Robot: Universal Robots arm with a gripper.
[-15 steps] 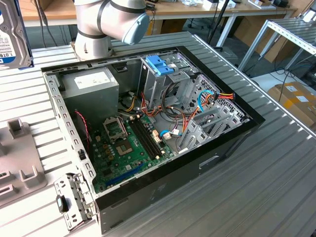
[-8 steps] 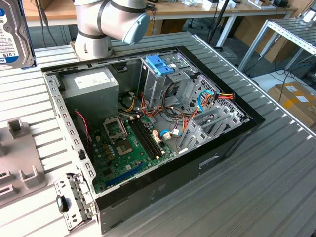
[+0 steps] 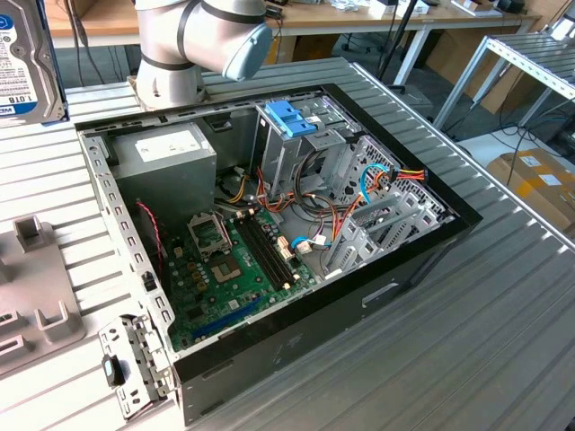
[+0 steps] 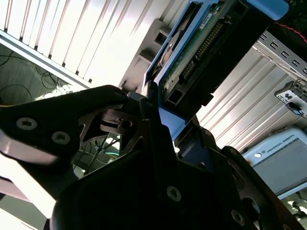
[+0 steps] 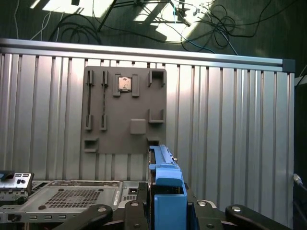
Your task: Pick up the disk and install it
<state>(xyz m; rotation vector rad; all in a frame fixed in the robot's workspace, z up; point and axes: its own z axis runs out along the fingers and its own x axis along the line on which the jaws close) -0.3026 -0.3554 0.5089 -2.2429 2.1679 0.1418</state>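
Gripper holding the disk
The black gripper (image 4: 165,120) is clamped tight on the flat dark disk (image 4: 201,52) in its bright blue plastic frame. In the exterior view the disk is at ten o'clock from the open black computer case (image 3: 296,346) on the ribbed grey metal table (image 3: 503,296).

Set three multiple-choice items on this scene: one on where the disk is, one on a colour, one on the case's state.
1. Where is the disk?
A. lying on the grey plate
B. held up by the end effector
C. slotted into the drive cage

2. What colour is the disk's carrier?
A. red
B. yellow
C. blue

3. What state is the case in?
A. open, with the motherboard showing
B. closed by a side panel
C. standing upright

Answers:
1 B: both wrist views show it clamped, and the exterior view shows it aloft.
2 C: the frame around the disk is bright blue.
3 A: its inside lies in plain sight.
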